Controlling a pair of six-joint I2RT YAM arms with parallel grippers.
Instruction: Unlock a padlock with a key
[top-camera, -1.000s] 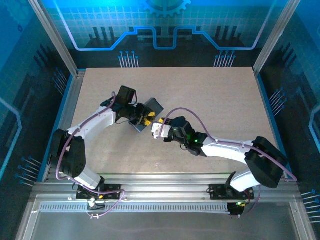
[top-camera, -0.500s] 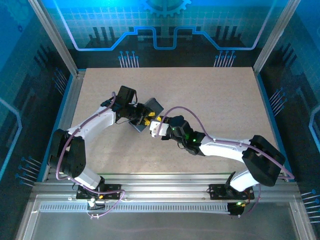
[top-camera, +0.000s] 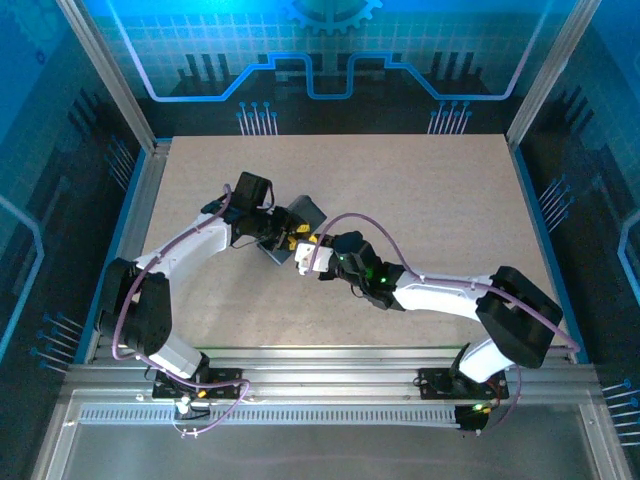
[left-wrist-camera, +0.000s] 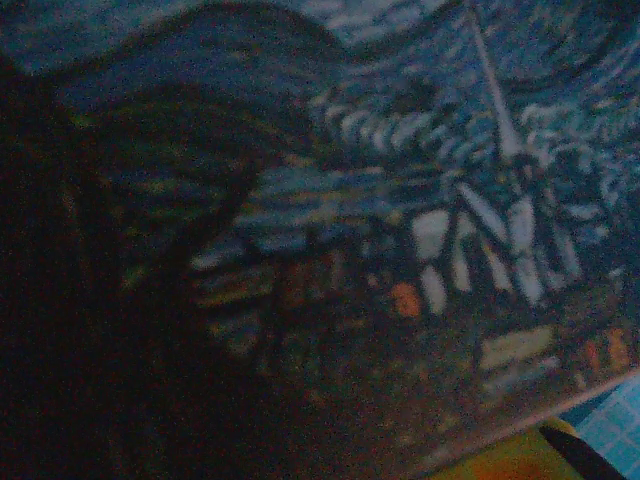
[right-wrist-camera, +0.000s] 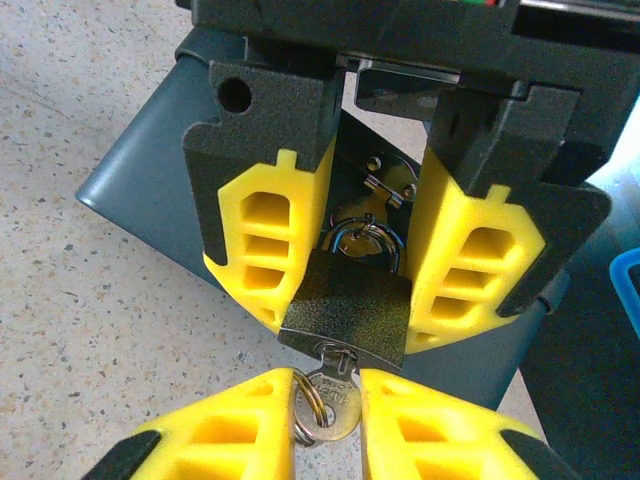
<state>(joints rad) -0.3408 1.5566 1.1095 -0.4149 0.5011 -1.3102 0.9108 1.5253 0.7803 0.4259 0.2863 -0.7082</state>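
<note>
In the right wrist view the small dark padlock (right-wrist-camera: 345, 305) is clamped between the yellow fingers (right-wrist-camera: 265, 230) of my left gripper (right-wrist-camera: 350, 320), its silvery shackle (right-wrist-camera: 362, 238) pointing away from the camera. The silvery key (right-wrist-camera: 337, 395) sits in the keyhole on the padlock's near face, with a split ring through its head. My right gripper (right-wrist-camera: 328, 385) is closed on the key's head, one yellow finger against each side. From above, the left gripper (top-camera: 289, 238) and the right gripper (top-camera: 308, 256) meet tip to tip at mid-table.
A dark blue swirl-painted tin box (top-camera: 308, 213) lies right behind the padlock, under the left gripper; its painted lid (left-wrist-camera: 400, 200) sits very close to the left wrist camera. Bare speckled tabletop (top-camera: 420, 190) spreads around. Metal frame rails (top-camera: 140, 200) border the table.
My right arm has slid left toward the padlock and its jaws have narrowed onto the key's head. The left arm and the padlock have stayed put.
</note>
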